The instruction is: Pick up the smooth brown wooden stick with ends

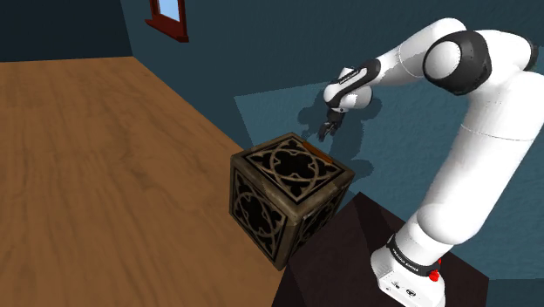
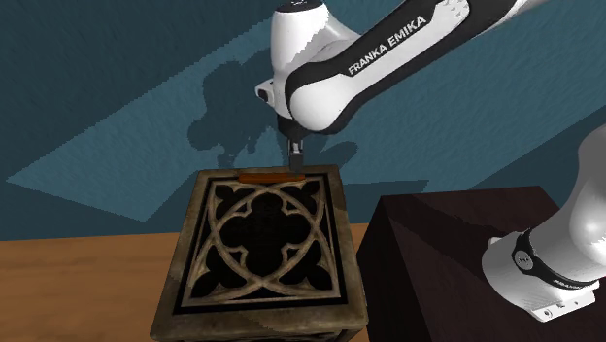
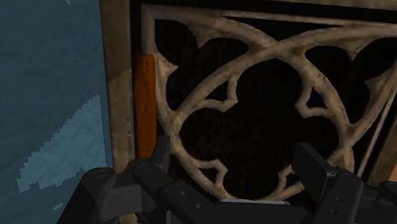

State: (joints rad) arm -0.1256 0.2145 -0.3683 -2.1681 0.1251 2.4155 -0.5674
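The room has dark blue walls (image 1: 253, 52) and a brown wood floor (image 1: 105, 166). A small window (image 1: 167, 12) with a red frame sits at the top of the shoulder view, a bit left of the middle.

In the middle of that view a big box (image 1: 261, 209) stands on the floor. It is dark, with pale curly shapes on its sides and top. Right beside it, at the lower right, is the dark stand (image 1: 349, 253) with the white arm (image 1: 488, 122) on it. The arm bends over the box and reaches toward the wall.

The stick (image 2: 275, 179) is orange-brown, thin and straight. It lies flat on top of the box, along the far rim, next to the wall. In the second exterior view it is just above the middle of the frame.

The black gripper (image 2: 295, 153) hangs close above the stick and points down, near the stick's right end in that view. In the wrist view its two fingers (image 3: 310, 167) stand wide apart and hold nothing. Between them is the curly top of the box. The stick lines up with the other finger, not with the gap, and its near end goes out of sight behind that finger
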